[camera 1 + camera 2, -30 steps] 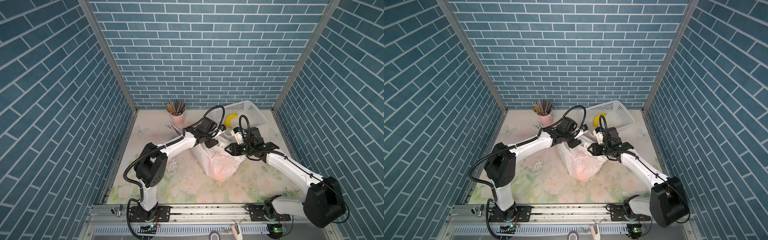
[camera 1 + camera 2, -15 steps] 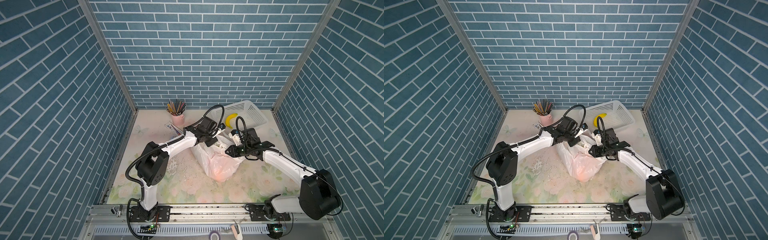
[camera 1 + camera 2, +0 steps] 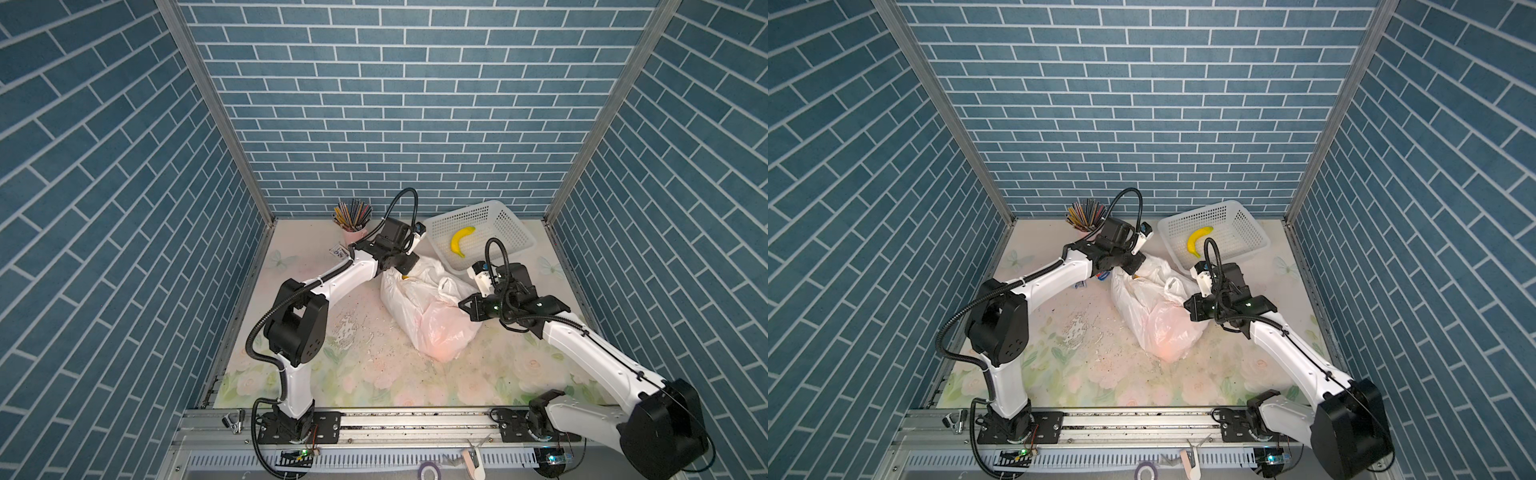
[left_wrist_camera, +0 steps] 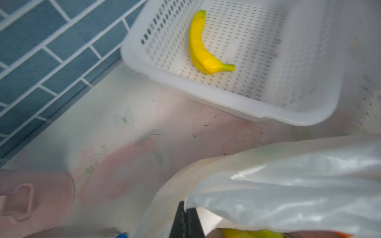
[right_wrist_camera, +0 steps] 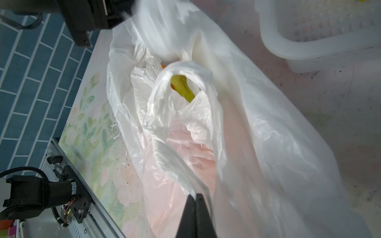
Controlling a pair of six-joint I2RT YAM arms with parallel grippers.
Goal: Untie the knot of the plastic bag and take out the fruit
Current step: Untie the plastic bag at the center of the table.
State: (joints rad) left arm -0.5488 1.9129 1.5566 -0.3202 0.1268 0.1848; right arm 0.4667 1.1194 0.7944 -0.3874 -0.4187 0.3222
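The plastic bag (image 3: 428, 316) (image 3: 1158, 320) lies crumpled mid-table, thin white film with a pink shape showing through. My left gripper (image 3: 409, 266) (image 4: 186, 208) is shut on the rim of the bag's far end. My right gripper (image 3: 461, 303) (image 5: 194, 196) is shut on a handle loop (image 5: 177, 115) at the bag's right side. Fruit shows inside: a yellow-green piece (image 5: 182, 86) through the loop and a yellow one (image 4: 247, 233) under the lifted rim. The knot is out of view.
A white perforated basket (image 3: 515, 232) (image 4: 226, 99) holding a yellow banana (image 3: 460, 245) stands just behind the bag at the back right. A pink cup of pencils (image 3: 352, 224) stands at the back left. White flakes (image 3: 345, 328) litter the mat left of the bag.
Both grippers have closed on the bag's film. The left gripper has drawn back a little toward the far left with the rim in it.
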